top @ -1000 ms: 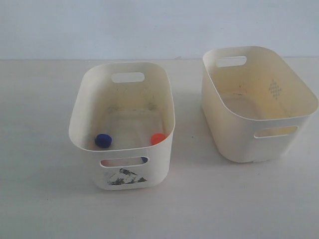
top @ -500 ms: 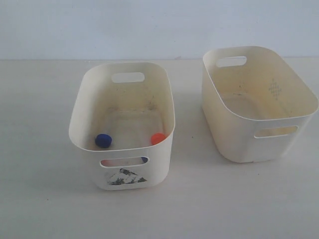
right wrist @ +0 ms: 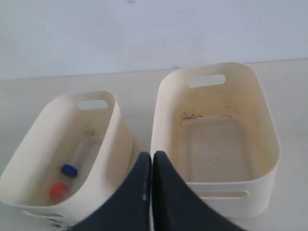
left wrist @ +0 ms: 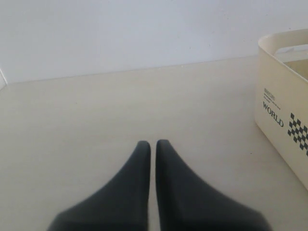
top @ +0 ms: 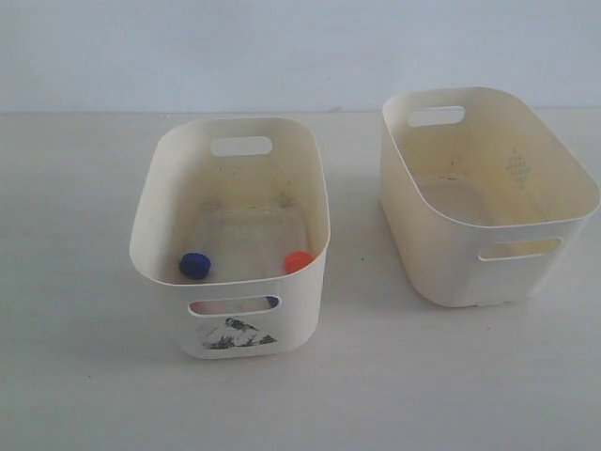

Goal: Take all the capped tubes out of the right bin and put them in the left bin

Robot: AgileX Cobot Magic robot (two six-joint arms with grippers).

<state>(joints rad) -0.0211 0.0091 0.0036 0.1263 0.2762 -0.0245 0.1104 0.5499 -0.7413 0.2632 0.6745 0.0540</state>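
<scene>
The capped tubes (top: 194, 265) lie in the left bin (top: 155, 211), at middle left. The right bin (top: 441, 254) sits at upper right. The left gripper (left wrist: 153, 143) and right gripper (right wrist: 152, 155) are pinched closed, empty.

"WORLD" on left bin (left wrist: 280, 77) wall, checkered mark (left wrist: 298, 132)

Over the last second the right gripper has moved and closed. Capped tubes (top: 194, 265), left bin (top: 155, 211), right bin (top: 439, 263) — none has shifted.
</scene>
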